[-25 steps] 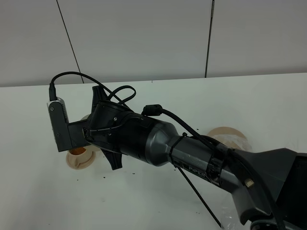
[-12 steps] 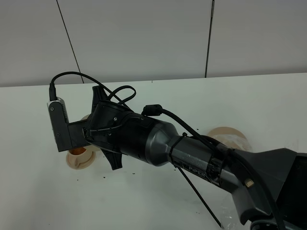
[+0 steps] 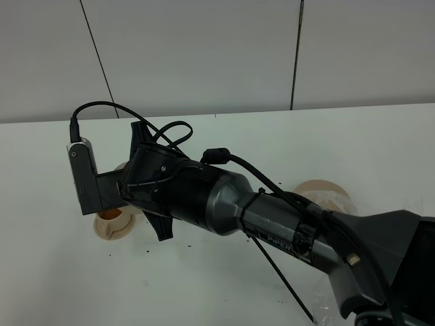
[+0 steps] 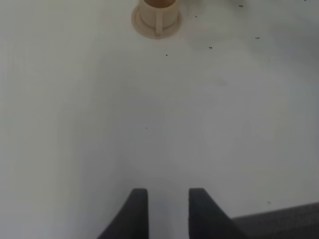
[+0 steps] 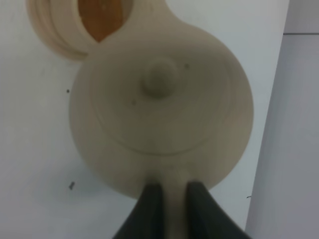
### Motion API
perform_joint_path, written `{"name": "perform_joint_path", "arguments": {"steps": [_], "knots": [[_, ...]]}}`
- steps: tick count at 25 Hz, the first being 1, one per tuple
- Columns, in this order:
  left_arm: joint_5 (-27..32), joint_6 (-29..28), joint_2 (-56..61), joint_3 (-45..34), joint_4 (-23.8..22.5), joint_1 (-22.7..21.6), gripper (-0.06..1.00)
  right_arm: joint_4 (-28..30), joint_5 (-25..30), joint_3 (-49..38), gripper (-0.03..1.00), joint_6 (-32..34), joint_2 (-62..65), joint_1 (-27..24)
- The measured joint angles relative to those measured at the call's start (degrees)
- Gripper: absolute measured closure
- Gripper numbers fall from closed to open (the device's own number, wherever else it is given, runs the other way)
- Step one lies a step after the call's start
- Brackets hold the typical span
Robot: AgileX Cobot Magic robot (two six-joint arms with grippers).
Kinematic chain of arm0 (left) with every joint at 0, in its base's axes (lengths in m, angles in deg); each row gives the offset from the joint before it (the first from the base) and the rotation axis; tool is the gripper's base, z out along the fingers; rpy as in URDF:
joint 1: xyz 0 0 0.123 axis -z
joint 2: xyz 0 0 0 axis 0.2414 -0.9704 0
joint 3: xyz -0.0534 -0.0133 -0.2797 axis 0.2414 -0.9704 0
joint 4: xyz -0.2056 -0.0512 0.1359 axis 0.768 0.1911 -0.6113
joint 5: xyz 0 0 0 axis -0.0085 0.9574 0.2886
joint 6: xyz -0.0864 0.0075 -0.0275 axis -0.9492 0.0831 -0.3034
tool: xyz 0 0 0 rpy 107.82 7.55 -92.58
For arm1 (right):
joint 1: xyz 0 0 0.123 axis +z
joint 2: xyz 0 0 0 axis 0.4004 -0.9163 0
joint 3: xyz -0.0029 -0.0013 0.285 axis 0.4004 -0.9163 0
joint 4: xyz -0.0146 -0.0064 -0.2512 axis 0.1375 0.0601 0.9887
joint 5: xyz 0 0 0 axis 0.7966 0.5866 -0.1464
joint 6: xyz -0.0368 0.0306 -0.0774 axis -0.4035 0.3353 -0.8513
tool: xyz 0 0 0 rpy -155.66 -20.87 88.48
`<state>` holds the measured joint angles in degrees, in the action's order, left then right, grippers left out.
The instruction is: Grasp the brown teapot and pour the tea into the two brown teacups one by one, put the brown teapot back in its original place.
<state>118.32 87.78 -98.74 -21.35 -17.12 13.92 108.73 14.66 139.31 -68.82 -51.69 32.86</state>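
Right gripper (image 5: 172,188): closed on the loop handle of the teapot, 1 dark finger on each side of it.
Squat round matte tan ceramic teapot (image 5: 159,114): carried by that handle, its knobbed lid facing the wrist camera. Its far end overlaps a cup, so it appears to be held above the table. In the high view the black wrist hides it.
Why held so: the handle grip points the spout away from the arm, so I judge that a roll of the wrist tips the tea out.
Small tan teacup under the spout (image 5: 99,20): sits on its round tan saucer (image 5: 45,30), partly covered by the teapot, with amber tea inside.
Teacup in the high view (image 3: 112,221): at 8 o'clock from the wrist, on a saucer, also showing amber. I cannot tell whether it is the same 1.
Flat round tan plate (image 3: 326,193): at 3 o'clock from the wrist, well apart from it. It is partly under clear crumpled plastic, and probably kept free for the teapot's return.
Left gripper (image 4: 168,191): fingers slightly parted with nothing between them, over the bare white table (image 4: 75,124). A filled teacup on a saucer (image 4: 157,17) stands well ahead of it.
Step in hand: pouring, I judge. The second cup's state is not shown.
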Motion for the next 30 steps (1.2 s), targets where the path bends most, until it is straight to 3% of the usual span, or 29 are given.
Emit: {"name": "perform_joint_path", "arguments": {"steps": [30], "knots": [[0.0,0.0,0.0,0.0,0.0,0.0,0.68,0.0,0.0,0.0,0.87,0.13,0.0,0.0]]}}
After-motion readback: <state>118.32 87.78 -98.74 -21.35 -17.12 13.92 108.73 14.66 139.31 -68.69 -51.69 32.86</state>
